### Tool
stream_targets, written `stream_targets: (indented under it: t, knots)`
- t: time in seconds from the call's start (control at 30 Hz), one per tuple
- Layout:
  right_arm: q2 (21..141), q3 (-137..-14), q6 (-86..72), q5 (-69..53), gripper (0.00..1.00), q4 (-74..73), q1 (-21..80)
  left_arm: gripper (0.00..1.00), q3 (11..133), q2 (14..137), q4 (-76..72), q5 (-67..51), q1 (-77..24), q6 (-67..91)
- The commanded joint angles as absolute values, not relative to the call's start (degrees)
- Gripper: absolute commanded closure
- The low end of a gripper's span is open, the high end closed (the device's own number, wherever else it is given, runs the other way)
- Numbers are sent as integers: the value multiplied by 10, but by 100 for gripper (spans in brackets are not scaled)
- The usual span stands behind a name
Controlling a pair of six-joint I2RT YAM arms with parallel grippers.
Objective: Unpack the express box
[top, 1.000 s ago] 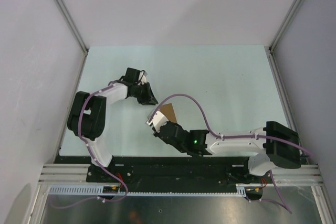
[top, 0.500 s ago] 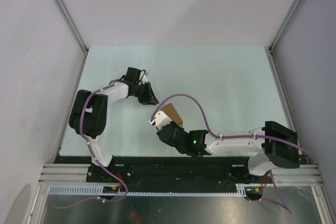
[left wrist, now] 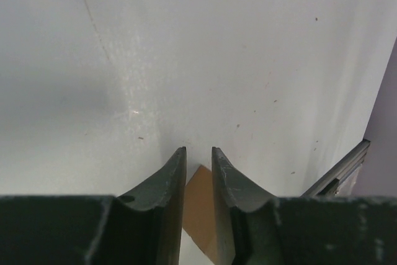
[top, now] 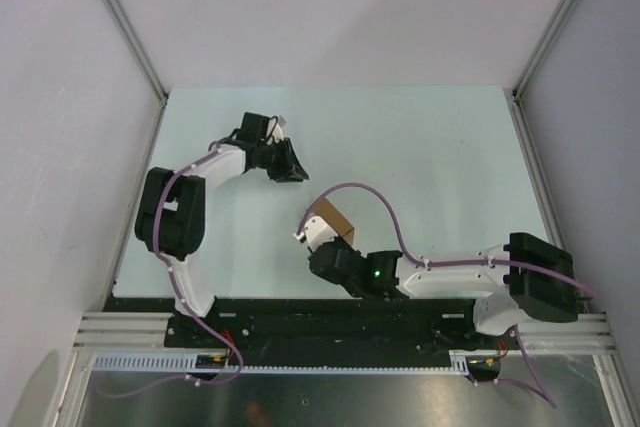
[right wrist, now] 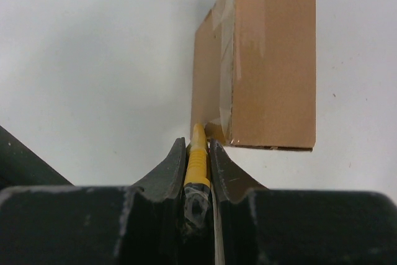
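Top external: fixed high above and behind the arm bases, looking steeply down over the whole table; left wrist: low, close behind the left fingers, facing across the tabletop; right wrist: close behind the right fingers, facing the express box, shared with the overhead view.

You have the express box standing on the counter, a little left of centre and toward the near edge. The right end effector sits just at the box's near-left side. The utility knife lies between its fingers, with the tip at the box's lower near corner. The left end effector is behind and to the left of the box, apart from it, over the counter's left half.
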State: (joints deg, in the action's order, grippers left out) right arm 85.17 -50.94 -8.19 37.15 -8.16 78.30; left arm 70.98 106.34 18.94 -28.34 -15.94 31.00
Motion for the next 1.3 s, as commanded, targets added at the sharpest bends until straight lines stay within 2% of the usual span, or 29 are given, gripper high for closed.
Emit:
stream_targets:
  t: [0.0,0.23,0.5,0.8,1.0,1.27]
  knots:
    - [824,-493,-116,409,100,-97,786,71,747,1077,182,-318,-162,304]
    - [800,-463,-192,432,100,-97,751,68,761,1084,183,-339,-184,286]
    - [761,-425,-245,405,100,-61,687,63,795,1107,183,-359,-224,274]
    - [729,-403,-277,377,100,-44,617,62,752,1075,183,-391,-247,246]
    - [680,-403,-293,365,100,-91,612,62,728,1034,183,-314,-243,238]
    - [526,-391,-319,394,100,-159,609,40,775,995,184,-241,-230,242]
